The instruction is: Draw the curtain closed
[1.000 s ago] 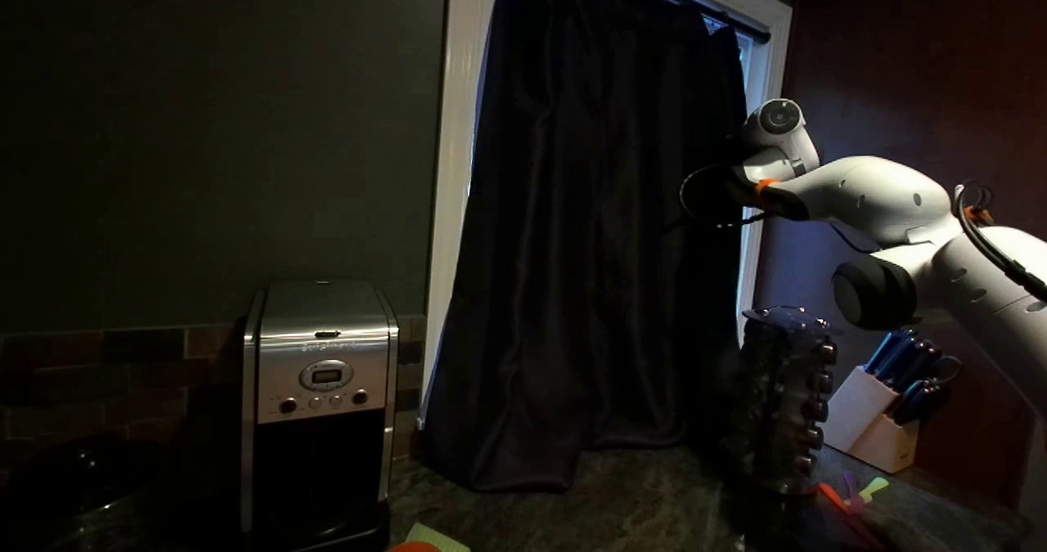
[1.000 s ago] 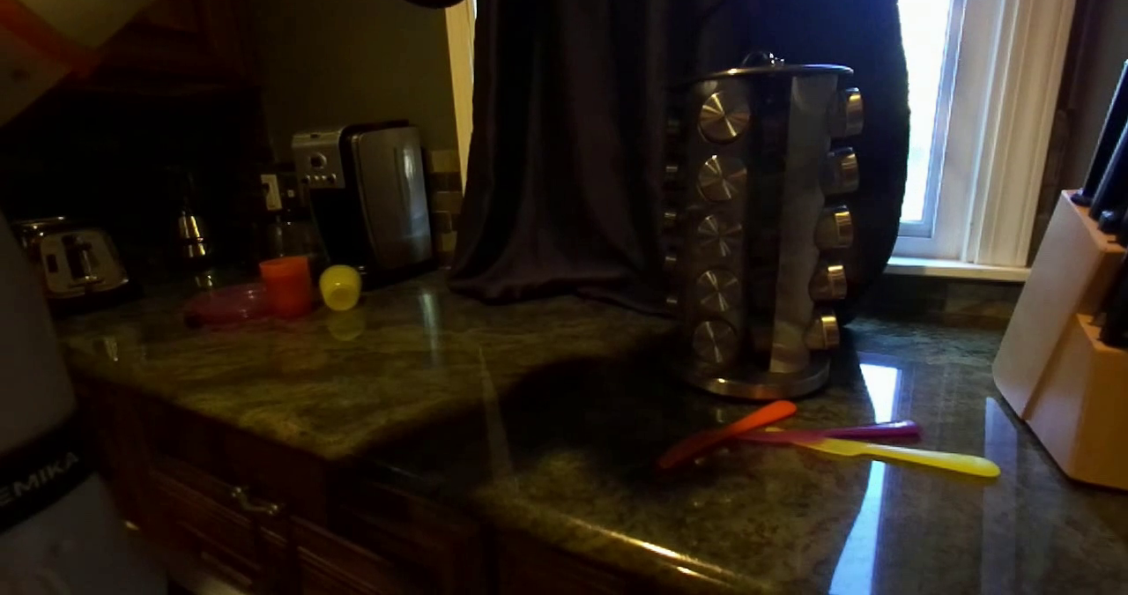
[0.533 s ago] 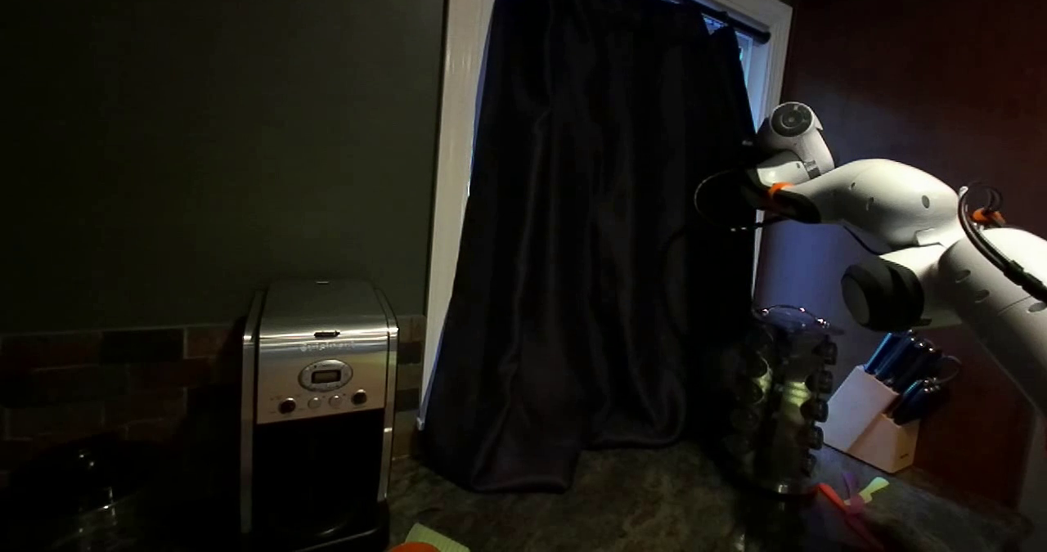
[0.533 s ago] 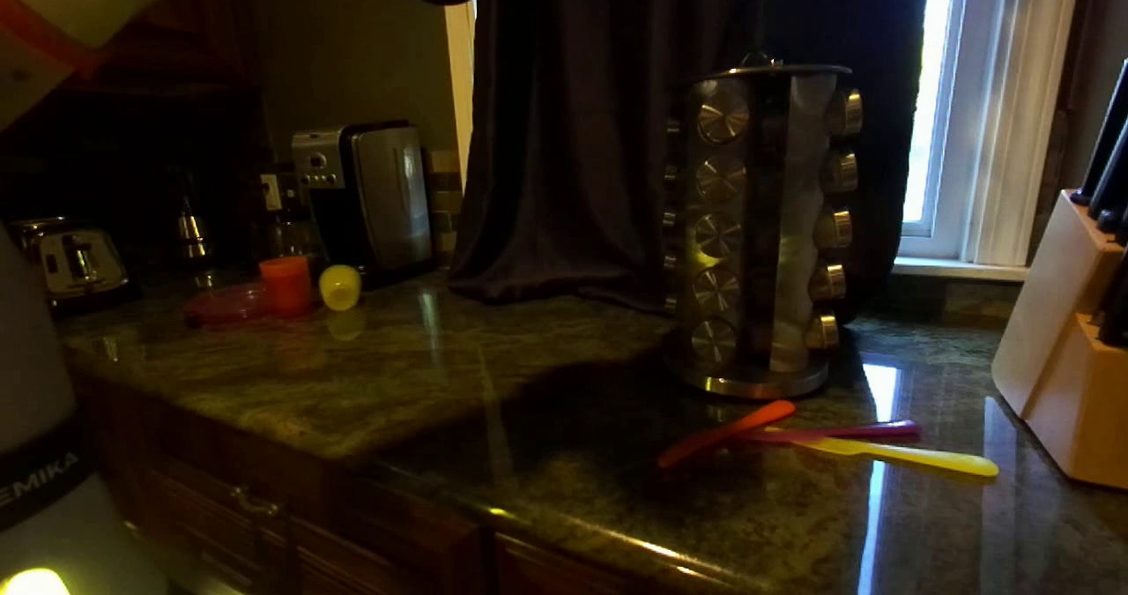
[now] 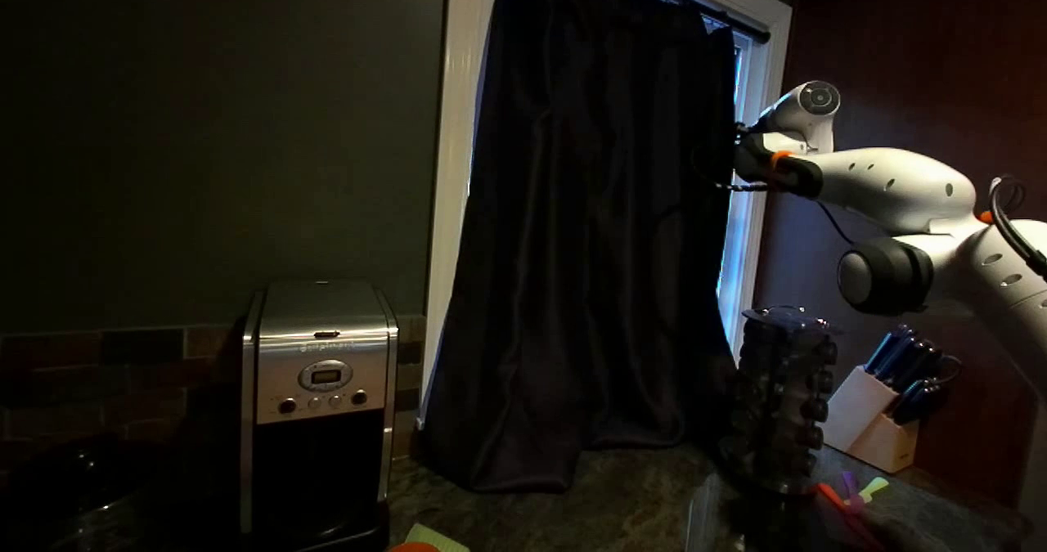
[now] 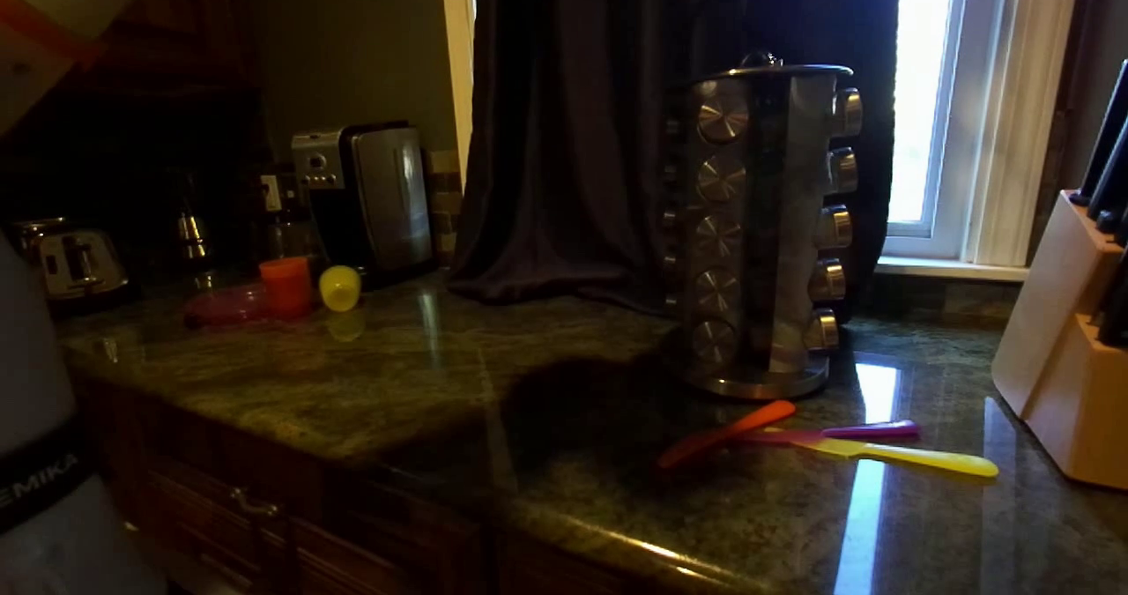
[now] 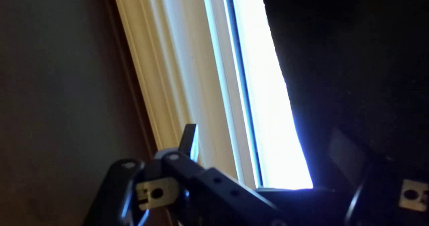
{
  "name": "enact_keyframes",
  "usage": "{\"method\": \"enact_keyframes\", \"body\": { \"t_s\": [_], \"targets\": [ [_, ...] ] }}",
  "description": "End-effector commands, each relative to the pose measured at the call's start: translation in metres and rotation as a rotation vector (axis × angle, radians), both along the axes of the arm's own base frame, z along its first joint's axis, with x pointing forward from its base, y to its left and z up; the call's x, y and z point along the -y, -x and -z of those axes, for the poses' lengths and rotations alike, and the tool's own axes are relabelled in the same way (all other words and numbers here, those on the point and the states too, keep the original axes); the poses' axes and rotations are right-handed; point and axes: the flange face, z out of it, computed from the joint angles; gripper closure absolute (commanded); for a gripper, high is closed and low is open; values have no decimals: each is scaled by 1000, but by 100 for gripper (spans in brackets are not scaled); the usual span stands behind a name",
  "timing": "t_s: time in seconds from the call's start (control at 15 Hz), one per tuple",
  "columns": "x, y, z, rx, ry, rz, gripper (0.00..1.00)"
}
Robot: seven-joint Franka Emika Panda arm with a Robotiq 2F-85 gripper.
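The curtain [image 5: 605, 233] is a long dark drape hanging in folds over the window, its hem on the counter. A bright strip of glass [image 7: 271, 95] shows between its free edge and the pale window frame [image 7: 187, 68]. My gripper [image 7: 266, 137] is open in the wrist view. One finger [image 7: 188, 139] stands in front of the window frame. The opposite one, barely visible, overlaps the dark curtain [image 7: 352, 58]; whether it touches the cloth I cannot tell. In an exterior view the jaws are lost against the dark cloth, near the curtain's free edge.
A spice rack [image 6: 762, 234] stands on the counter [image 6: 546, 419] before the curtain. Beside it are a knife block [image 5: 871, 421] and several coloured knives [image 6: 837, 441]. A steel coffee maker [image 5: 323, 388] sits across from them, with orange [image 6: 286, 286] and yellow [image 6: 340, 288] cups nearby.
The curtain's free edge went toward the window frame, then fell back, widening the bright strip. My gripper has opened and let the cloth go. The arm has shifted right and slightly up.
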Motion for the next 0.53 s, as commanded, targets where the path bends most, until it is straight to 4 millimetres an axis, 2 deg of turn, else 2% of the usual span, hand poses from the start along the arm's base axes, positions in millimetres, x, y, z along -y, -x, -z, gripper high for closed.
{"method": "enact_keyframes", "body": {
  "t_s": [0.0,0.27,0.47],
  "targets": [
    [-2,15,-23,1,10,-98,0],
    [-6,42,-58,-32,-130,-223,0],
    [-5,67,-73,-159,-247,-216,0]
  ]
}}
